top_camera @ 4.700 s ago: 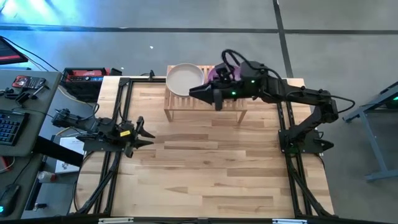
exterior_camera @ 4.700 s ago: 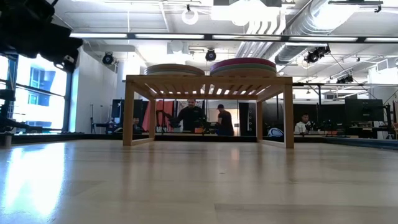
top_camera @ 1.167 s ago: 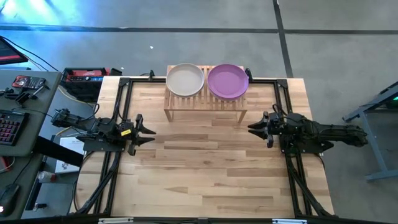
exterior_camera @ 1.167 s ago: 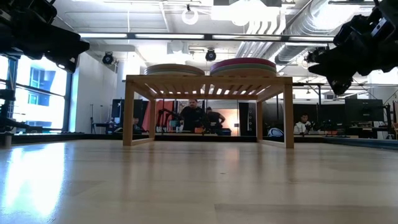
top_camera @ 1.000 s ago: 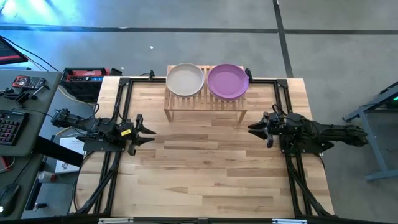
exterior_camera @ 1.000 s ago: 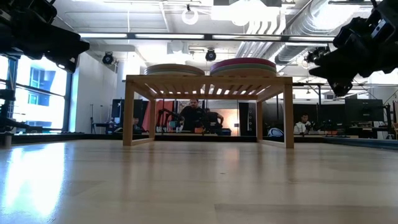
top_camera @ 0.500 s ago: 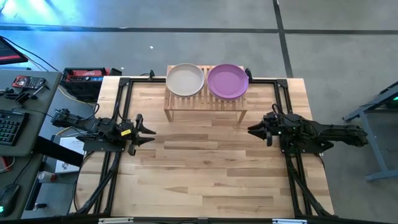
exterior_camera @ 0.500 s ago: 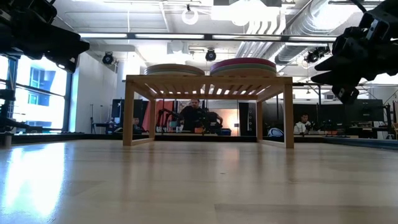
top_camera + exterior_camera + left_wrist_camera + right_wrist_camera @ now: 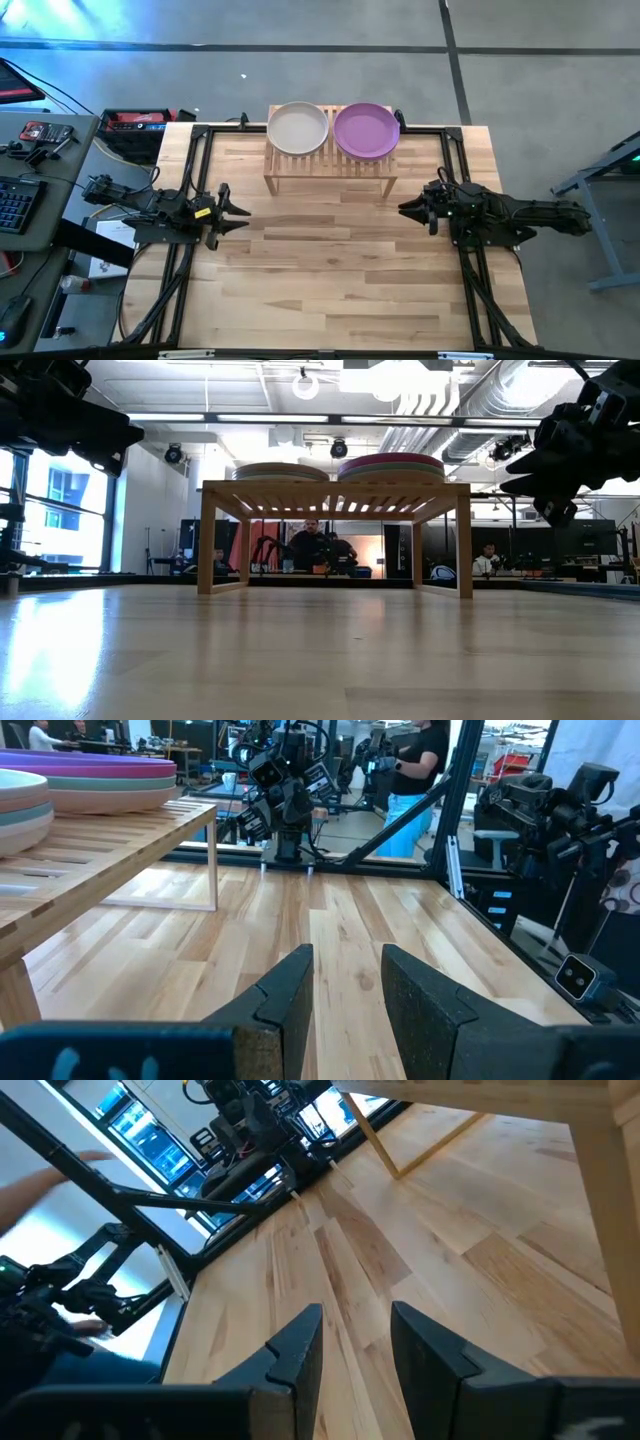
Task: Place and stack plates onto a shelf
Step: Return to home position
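Observation:
The light-wood shelf (image 9: 330,165) stands on its legs at the table's far edge. Two stacks of plates rest on its slatted top: one topped by a beige plate (image 9: 298,128) on the left, one topped by a purple plate (image 9: 366,131) on the right. In the low view the stacks (image 9: 281,471) (image 9: 391,464) sit side by side on the shelf (image 9: 335,488). My left gripper (image 9: 235,212) hovers open near the table's left edge, and the left wrist view shows the gap between its fingers (image 9: 347,985). My right gripper (image 9: 405,208) hovers open near the right edge (image 9: 357,1342). Both are empty.
Black frame rails (image 9: 195,190) (image 9: 462,250) run along the table's left and right sides. Bare wood (image 9: 330,270) lies between the arms and in front of the shelf. A side desk with a keyboard and tools (image 9: 30,140) stands to the left. People (image 9: 310,545) show in the room behind.
My right gripper has come down a long way and moved back from the shelf to near the table's right edge. The plates and shelf have stayed where they were.

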Robot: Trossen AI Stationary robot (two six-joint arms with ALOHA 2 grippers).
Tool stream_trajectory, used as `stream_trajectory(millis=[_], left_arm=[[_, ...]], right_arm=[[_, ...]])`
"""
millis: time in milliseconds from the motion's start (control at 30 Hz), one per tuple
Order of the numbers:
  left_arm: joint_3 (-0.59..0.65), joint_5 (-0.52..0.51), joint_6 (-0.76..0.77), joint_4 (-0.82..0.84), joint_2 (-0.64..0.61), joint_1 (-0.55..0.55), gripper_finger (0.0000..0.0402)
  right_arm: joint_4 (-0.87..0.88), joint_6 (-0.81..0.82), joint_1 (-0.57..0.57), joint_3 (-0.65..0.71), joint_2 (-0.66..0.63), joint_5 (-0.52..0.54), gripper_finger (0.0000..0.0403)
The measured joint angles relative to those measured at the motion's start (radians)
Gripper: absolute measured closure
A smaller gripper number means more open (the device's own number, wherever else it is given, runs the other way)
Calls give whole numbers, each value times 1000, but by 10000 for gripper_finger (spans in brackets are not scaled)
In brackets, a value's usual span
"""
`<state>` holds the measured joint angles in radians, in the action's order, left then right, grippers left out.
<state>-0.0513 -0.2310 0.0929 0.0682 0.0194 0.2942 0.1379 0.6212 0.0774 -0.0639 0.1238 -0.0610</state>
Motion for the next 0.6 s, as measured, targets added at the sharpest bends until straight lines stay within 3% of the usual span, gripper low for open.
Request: stream_trajectory(millis=[600], left_arm=[[0, 0, 0, 0, 0, 0, 293]], right_arm=[[1, 0, 0, 0, 0, 1, 300]])
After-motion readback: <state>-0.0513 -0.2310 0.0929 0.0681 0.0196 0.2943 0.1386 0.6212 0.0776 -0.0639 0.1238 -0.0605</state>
